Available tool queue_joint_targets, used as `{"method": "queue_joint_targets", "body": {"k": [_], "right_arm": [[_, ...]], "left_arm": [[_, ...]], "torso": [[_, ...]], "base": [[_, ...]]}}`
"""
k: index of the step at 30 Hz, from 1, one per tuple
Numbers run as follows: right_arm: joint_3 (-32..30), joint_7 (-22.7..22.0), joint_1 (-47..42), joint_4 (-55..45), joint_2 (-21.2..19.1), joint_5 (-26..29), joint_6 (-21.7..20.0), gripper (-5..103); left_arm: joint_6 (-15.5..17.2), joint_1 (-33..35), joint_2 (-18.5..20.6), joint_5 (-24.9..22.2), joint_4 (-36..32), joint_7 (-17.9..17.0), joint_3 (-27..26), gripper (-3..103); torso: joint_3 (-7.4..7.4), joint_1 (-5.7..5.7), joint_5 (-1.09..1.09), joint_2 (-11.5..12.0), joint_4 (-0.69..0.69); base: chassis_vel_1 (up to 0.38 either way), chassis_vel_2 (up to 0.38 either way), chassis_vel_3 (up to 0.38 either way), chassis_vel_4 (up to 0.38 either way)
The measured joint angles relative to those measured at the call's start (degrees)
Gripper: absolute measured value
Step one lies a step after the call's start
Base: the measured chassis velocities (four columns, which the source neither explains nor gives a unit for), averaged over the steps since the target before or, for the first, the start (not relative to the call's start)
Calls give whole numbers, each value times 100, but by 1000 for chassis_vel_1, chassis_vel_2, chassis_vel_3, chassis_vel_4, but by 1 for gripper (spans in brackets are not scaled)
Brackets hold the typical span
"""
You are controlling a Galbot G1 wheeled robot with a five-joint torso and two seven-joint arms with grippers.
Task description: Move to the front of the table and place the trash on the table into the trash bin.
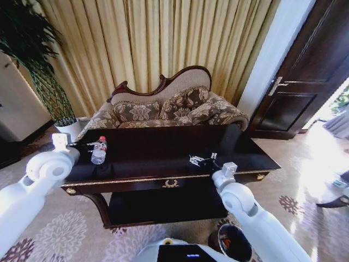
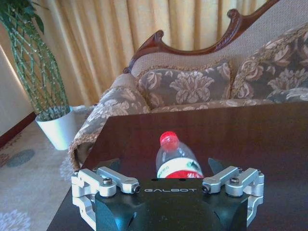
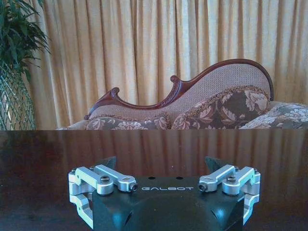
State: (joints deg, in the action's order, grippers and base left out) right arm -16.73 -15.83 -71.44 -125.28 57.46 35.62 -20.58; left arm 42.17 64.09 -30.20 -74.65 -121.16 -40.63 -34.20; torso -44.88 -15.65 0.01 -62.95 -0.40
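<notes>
We stand at the front of the table (image 1: 163, 144), a dark glossy one with gold trim, and both arms reach over its near edge. Our left claw (image 1: 90, 146) hangs low above the left end of the table with its fingers (image 2: 108, 166) spread apart, and the bottle (image 2: 176, 160) sits just ahead of it, lined up with the gap between the fingers and not yet touched by either one. The bottle is clear plastic with a red cap and a red label; in the head view it lies on the table right in front of that claw (image 1: 99, 151). Our right claw (image 1: 203, 160) hovers over the middle of the table near the front edge, its fingers (image 3: 215, 164) also held wide apart with nothing between them, and bare polished wood stretches away ahead of it. The trash bin (image 1: 234, 242) sits on the carpet down by our right arm, below and behind the right claw, close beside the table's front, its dark inside partly hidden by the arm. Beyond both claws, on the far side of the table, is a patterned sofa (image 1: 163, 109), with a potted plant (image 1: 52, 95) off to the left of the left claw.
</notes>
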Motion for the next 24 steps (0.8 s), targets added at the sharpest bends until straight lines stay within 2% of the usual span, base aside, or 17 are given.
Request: {"method": "queue_joint_targets", "body": {"k": [6, 12, 24], "right_arm": [[0, 35, -8, 51, 37, -16, 15, 100], [29, 62, -21, 85, 91, -37, 50, 100], [15, 87, -19, 137, 43, -26, 141, 100]], "left_arm": [[-2, 191, -113, -32, 0, -81, -39, 100], [-2, -55, -186, -43, 152, -74, 211, 100], [-3, -16, -382, -23, 154, -135, 366, 100]], "torso": [[0, 0, -1, 0, 2], [0, 0, -1, 0, -1], [0, 0, -1, -1, 0]], "base": [[0, 0, 0, 0], [0, 0, 0, 0], [0, 0, 0, 0]]}}
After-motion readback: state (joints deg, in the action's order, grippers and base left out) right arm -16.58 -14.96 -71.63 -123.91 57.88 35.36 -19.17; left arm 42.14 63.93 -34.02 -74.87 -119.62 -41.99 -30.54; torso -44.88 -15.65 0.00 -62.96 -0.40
